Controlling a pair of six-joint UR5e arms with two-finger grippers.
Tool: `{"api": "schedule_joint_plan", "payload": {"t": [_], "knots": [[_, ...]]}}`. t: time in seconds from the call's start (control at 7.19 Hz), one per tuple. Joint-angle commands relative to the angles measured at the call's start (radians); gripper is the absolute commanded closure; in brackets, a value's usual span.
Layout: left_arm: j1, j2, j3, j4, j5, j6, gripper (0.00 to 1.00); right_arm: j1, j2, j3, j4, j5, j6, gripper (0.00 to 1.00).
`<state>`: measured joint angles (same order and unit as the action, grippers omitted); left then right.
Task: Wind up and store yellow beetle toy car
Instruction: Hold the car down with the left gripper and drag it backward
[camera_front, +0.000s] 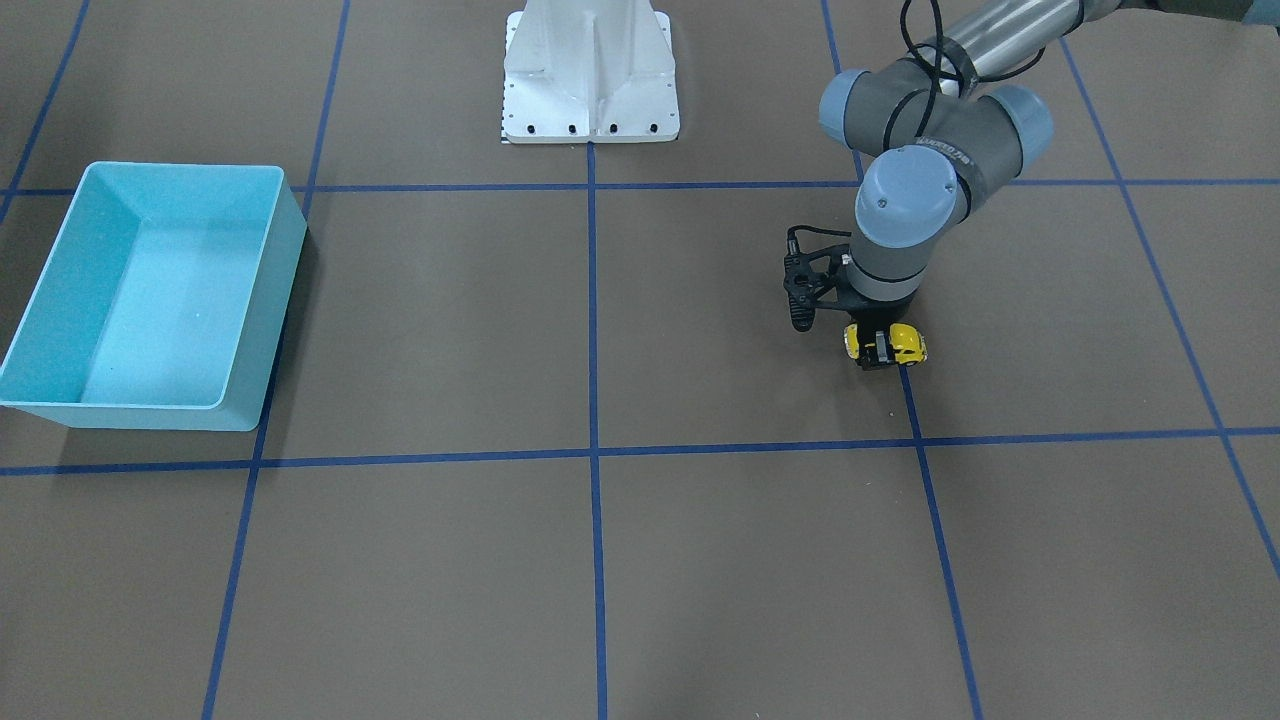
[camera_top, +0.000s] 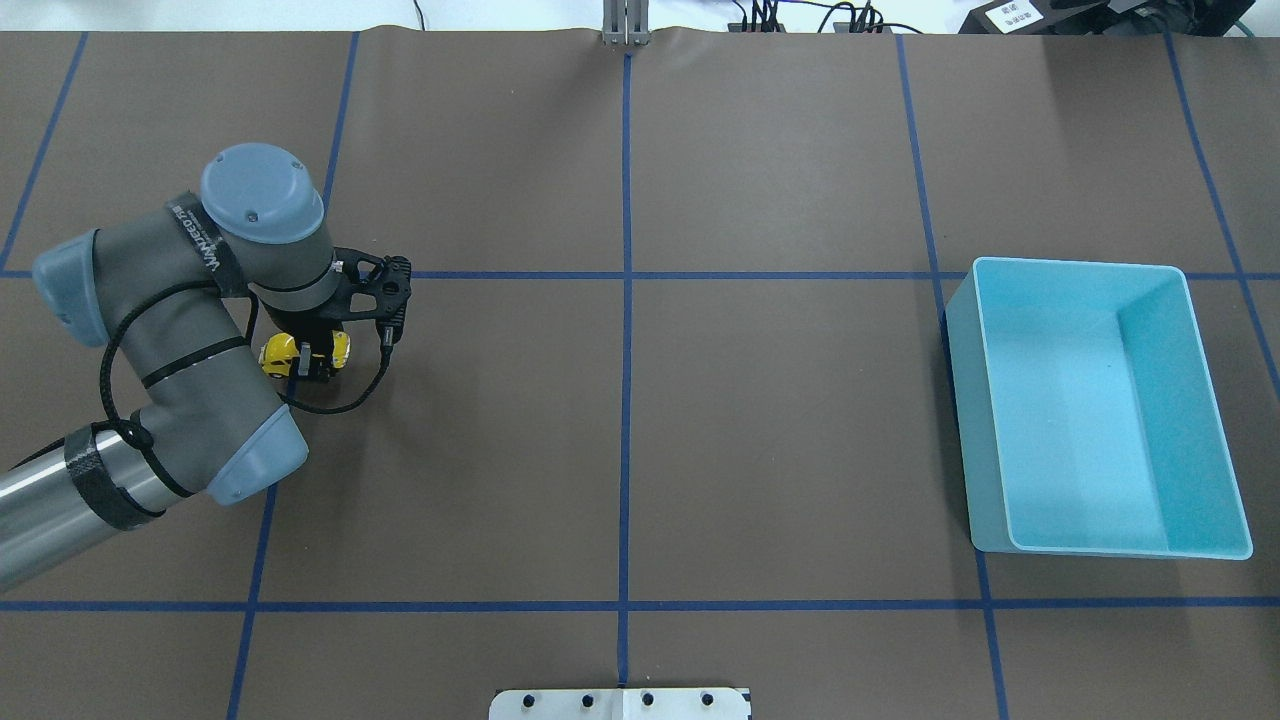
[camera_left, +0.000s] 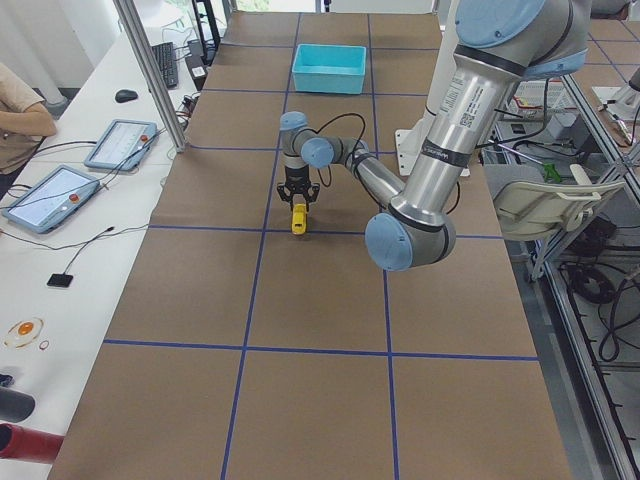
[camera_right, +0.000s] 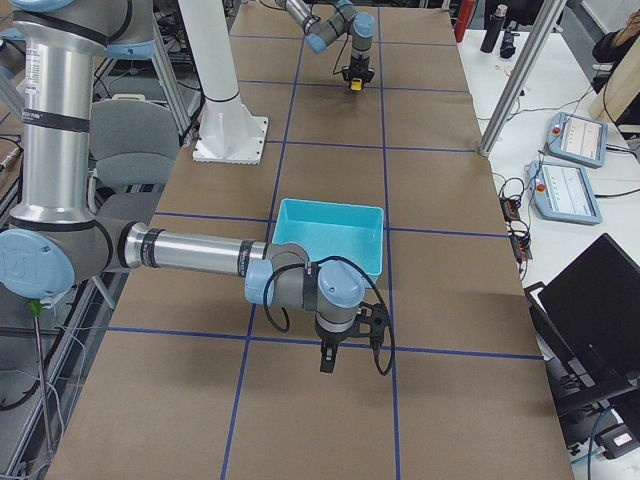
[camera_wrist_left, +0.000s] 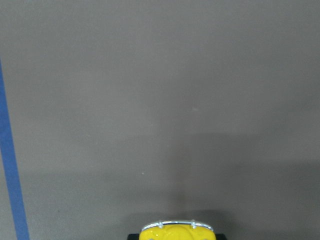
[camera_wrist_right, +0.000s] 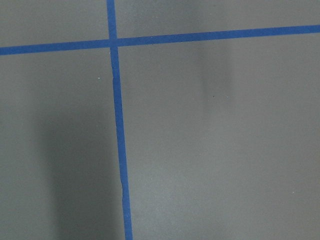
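The yellow beetle toy car (camera_front: 905, 342) is tiny and glossy and sits low at the brown table mat on the robot's left side. My left gripper (camera_front: 882, 350) points straight down, its dark fingers closed on the car's sides. The car also shows in the overhead view (camera_top: 280, 353) and at the bottom edge of the left wrist view (camera_wrist_left: 176, 232). My right gripper (camera_right: 326, 356) shows only in the exterior right view, hanging over the mat near the bin, and I cannot tell whether it is open or shut.
A light blue open bin (camera_top: 960, 400) stands on the robot's right side, with nothing in it (camera_front: 275, 310). The white robot base (camera_front: 590, 80) is at the table's middle edge. Blue tape lines (camera_top: 626, 400) grid the mat.
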<state>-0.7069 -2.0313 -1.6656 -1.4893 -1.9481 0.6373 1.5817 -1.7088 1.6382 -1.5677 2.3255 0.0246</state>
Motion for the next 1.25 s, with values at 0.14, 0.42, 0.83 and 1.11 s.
{"api": "schedule_joint_plan", "payload": {"t": [0.14, 0.42, 0.83, 1.11], "knots": [[0.010, 0.005, 0.010, -0.029, 0.000, -0.001, 1.00, 0.000, 0.000, 0.000, 0.000, 0.000, 0.000, 0.00], [0.010, 0.008, 0.010, -0.035, -0.002, -0.001, 1.00, 0.000, 0.000, 0.000, 0.002, 0.000, 0.000, 0.00], [0.010, 0.016, 0.015, -0.065, -0.002, -0.001, 1.00, 0.000, 0.000, 0.000, 0.002, 0.000, 0.000, 0.00], [0.010, 0.031, 0.013, -0.083, -0.002, -0.001, 1.00, 0.000, 0.000, 0.000, 0.002, 0.000, 0.000, 0.00]]}}
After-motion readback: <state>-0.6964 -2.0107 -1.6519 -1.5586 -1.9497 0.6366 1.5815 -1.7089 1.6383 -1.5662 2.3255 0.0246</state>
